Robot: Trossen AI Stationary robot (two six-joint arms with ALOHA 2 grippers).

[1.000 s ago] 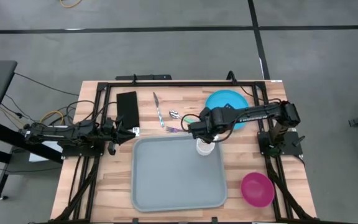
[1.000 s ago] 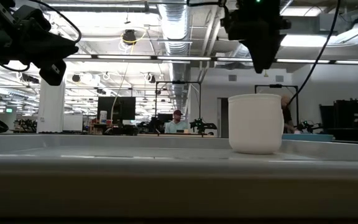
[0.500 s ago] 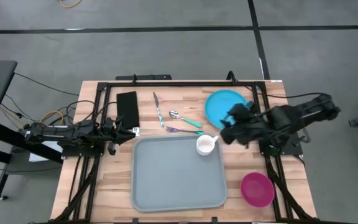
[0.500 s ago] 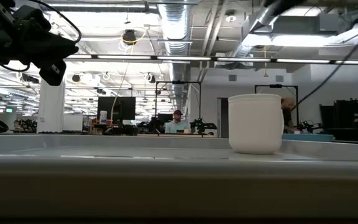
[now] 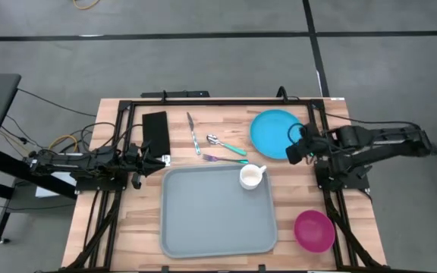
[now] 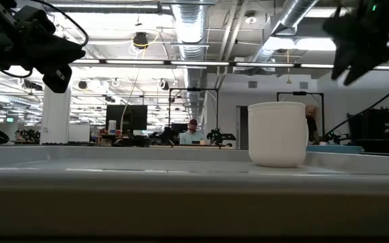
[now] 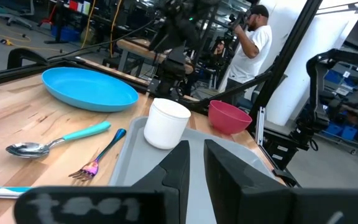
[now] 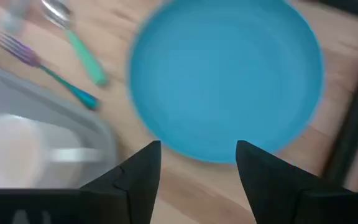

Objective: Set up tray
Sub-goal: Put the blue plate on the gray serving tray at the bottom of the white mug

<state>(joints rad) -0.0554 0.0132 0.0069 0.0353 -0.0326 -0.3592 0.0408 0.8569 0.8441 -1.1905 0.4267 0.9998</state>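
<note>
The grey-blue tray (image 5: 211,216) lies on the near middle of the table. A white cup (image 5: 251,177) stands upright by its base in the tray's far right corner, and it shows in the low view (image 6: 277,133) and left wrist view (image 7: 165,122) too. My right gripper (image 8: 197,163) hovers open over the near edge of the round blue plate (image 8: 229,74), to the right of the cup; in the high view it is at the plate's right edge (image 5: 294,149). My left gripper (image 5: 161,161) waits shut at the tray's far left corner.
A black napkin (image 5: 155,133), a knife (image 5: 192,129), a teal-handled spoon (image 5: 226,144) and a fork (image 5: 220,159) lie beyond the tray's far edge. A pink bowl (image 5: 314,231) sits near the table's near right corner. People stand in the room behind.
My right gripper has drawn back from just above the cup, going level toward the table's right edge, and now hangs over the blue plate's right side. The cup has stayed standing in the tray's far right corner.
</note>
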